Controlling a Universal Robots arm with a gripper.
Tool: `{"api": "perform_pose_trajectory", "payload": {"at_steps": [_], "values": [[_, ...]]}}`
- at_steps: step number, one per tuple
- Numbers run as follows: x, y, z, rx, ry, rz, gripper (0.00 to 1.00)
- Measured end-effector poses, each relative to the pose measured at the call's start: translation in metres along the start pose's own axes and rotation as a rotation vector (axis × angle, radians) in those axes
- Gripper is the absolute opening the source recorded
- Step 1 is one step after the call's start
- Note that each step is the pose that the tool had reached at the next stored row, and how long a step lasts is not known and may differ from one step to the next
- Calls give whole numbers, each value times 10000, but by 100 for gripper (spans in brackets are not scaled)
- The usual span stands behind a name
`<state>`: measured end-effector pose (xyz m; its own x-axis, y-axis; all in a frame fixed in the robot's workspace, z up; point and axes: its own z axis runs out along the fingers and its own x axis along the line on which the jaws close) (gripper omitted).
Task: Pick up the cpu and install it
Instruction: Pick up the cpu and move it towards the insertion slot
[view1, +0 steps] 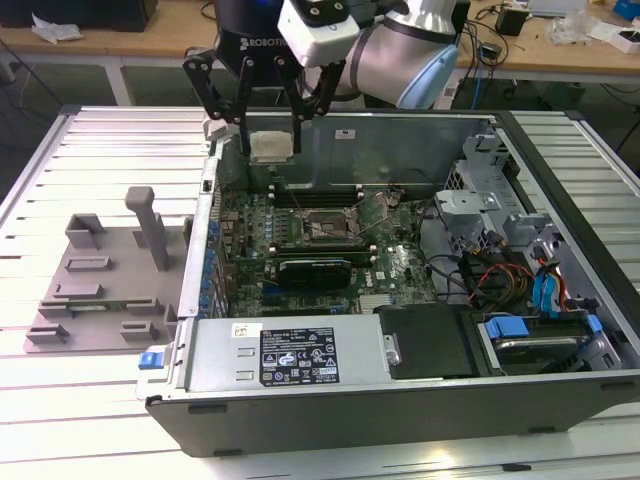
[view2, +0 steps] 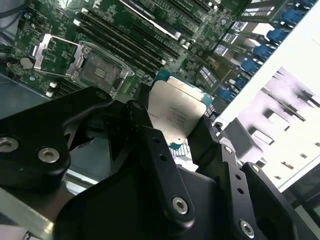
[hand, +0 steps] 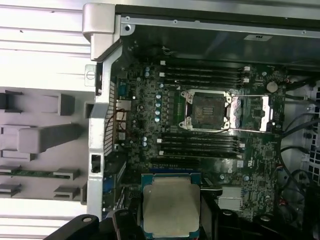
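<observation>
Exterior view puts the cpu (view1: 271, 146) up in the air for you, over the far corner of the open computer case (view1: 560, 190) on that view's left. It hangs above the motherboard, well apart from the socket (view1: 325, 228). The gripper (view1: 270, 140) has it: the jaws are drawn in on two opposite edges of the chip and pinch it flat between them.

For writing, you get a black-and-white sticker (view1: 300, 355) full of print and marks on the metal cover at the case's near edge, and a smaller white label (view1: 243, 330) beside it. White lettering runs across the gripper's black body. In the second wrist view, faint lines of print cross the chip's silvery top (view2: 176, 114).

That same view gives you the chip's green edge showing past the metal lid, and a row of blue latches (view2: 260, 50) along the case wall. The first wrist view looks straight down past the chip (hand: 171, 206) and shows the socket (hand: 206, 109) lying open, its metal frame (hand: 260, 112) folded out beside it, with memory slots on both sides. From the exterior view you also have the grey tray (view1: 100, 275) with upright blocks, sitting on the slatted white counter (view1: 60, 400) just beside the case.
</observation>
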<state>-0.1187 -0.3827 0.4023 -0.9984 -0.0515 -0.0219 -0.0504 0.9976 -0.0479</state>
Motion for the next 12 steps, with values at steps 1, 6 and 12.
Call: {"api": "perform_pose_trajectory", "payload": {"at_steps": [1, 6, 12], "values": [[-18, 5, 6, 2, 0, -1, 55], [-133, 59, 77, 6, 11, -1, 55], [-297, 156, 196, 19, 46, -3, 55]]}}
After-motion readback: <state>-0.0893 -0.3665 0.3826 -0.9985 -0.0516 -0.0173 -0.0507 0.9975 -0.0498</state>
